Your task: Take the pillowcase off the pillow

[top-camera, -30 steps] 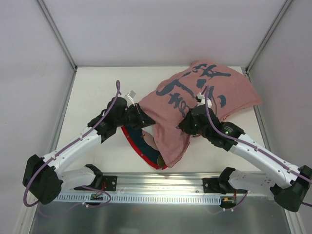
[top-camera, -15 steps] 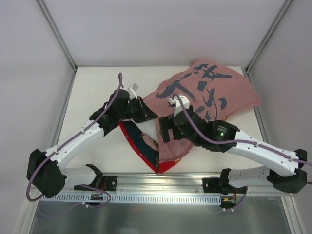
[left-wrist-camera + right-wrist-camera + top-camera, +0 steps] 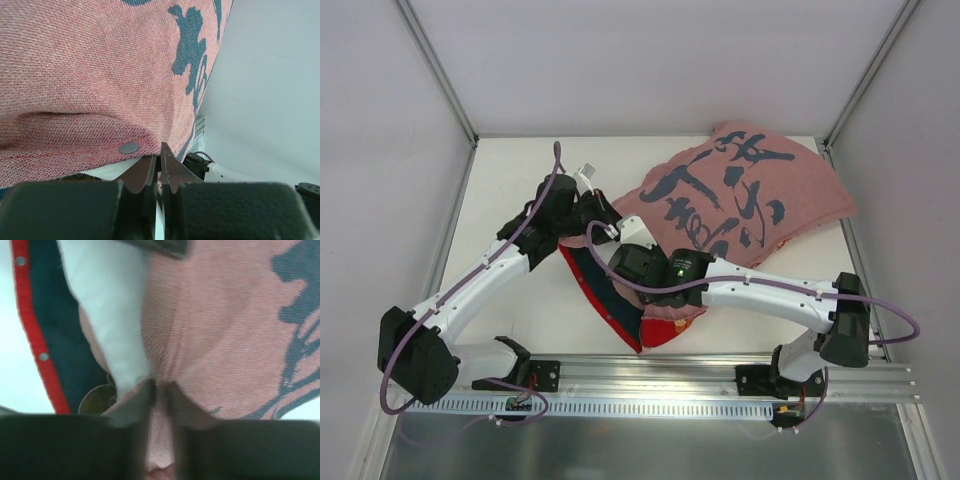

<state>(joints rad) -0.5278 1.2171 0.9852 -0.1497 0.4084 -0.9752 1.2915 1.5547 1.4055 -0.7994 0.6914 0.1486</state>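
**Table** (image 3: 520, 170): pale top, extended beyond both grippers.

**Pillowcase** (image 3: 800, 215): dusty-pink knit with dark blue-grey brush characters. It lay mostly beyond and to the right of the left gripper (image 3: 161, 150), with its open end bunched at the right gripper (image 3: 159, 390).

**Pillow** (image 3: 110, 315): plain white, exposed at the opening, just ahead and left of the right gripper's fingertips. The remainder was inside the cover.

**Lining** (image 3: 55, 340): navy, turned outward, left of the right gripper.

**Trim** (image 3: 37, 340): a red band with metal snaps, at the lining's outer edge.

**Right gripper**: grasping a fold of pink cloth that ran down between its fingers.

**Left gripper**: clenched, with its tips against the rolled hem. Whether cloth was caught between them could not be told.

**Snap** (image 3: 129, 147): a dark round stud on the hem, just left of the left gripper's tips.
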